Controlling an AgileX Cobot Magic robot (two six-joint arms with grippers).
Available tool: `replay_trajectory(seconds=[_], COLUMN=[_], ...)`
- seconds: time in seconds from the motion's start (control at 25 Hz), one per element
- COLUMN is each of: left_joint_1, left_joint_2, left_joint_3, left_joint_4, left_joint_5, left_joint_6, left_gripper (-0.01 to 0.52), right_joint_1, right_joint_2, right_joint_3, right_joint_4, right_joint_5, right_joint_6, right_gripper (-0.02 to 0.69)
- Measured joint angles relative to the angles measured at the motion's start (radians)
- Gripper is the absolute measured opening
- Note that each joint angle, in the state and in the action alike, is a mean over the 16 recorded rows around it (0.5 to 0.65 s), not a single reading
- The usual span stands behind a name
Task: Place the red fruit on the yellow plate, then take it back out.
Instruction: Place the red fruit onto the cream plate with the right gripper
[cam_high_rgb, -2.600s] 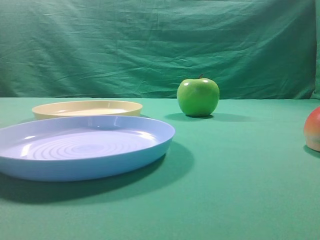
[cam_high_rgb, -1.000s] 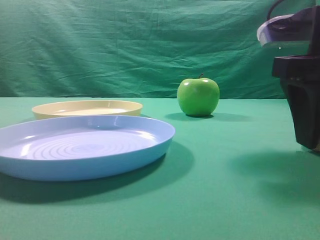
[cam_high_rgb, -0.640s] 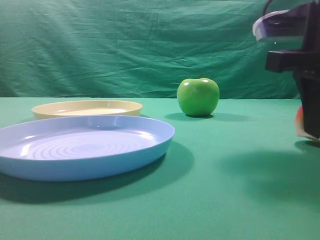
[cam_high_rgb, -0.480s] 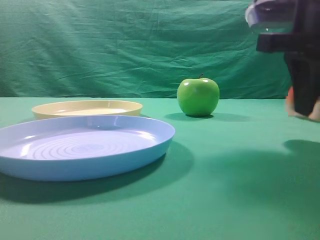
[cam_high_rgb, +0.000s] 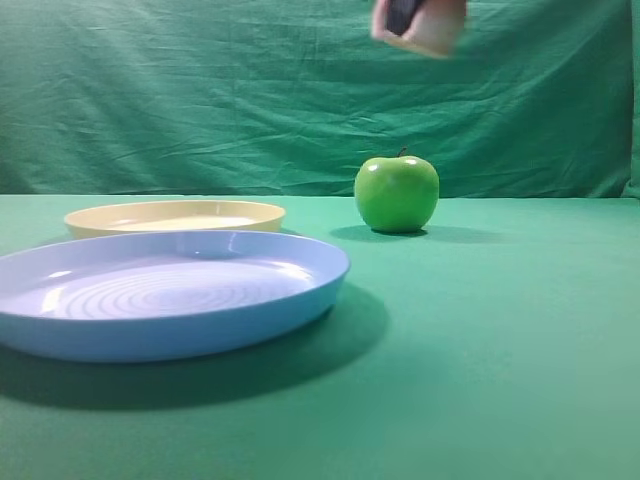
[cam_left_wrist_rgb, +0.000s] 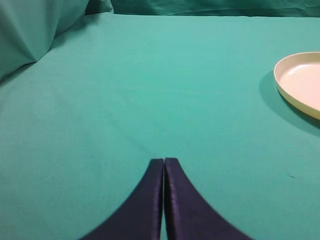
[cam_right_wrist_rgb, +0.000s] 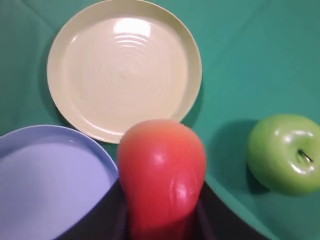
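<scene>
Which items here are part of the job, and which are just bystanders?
In the job:
- red fruit, held up in the air by the right gripper
- yellow plate, nothing on it

Lying about:
- green apple, standing on the green cloth
- light-blue plate, nothing on it
- left gripper, shut, holding nothing

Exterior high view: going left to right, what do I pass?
blue plate → yellow plate → green apple on the cloth, with the red fruit carried aloft just right of it by the right gripper.
</scene>
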Motion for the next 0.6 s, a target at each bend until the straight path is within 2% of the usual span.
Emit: replay_trajectory(seconds=[0.6], left_joint_1=[0.0], left_joint_2=[0.0], left_joint_3=[0.0], left_joint_4=[0.0], left_joint_5=[0.0], left_joint_6=[0.0], left_gripper=[0.0], right_joint_1=[0.091], right_joint_2=[0.432], right_joint_3=[-0.336], right_joint_4=[0.07], right_joint_5=[-0.081], right_joint_6=[-0.134], right_gripper=[0.205])
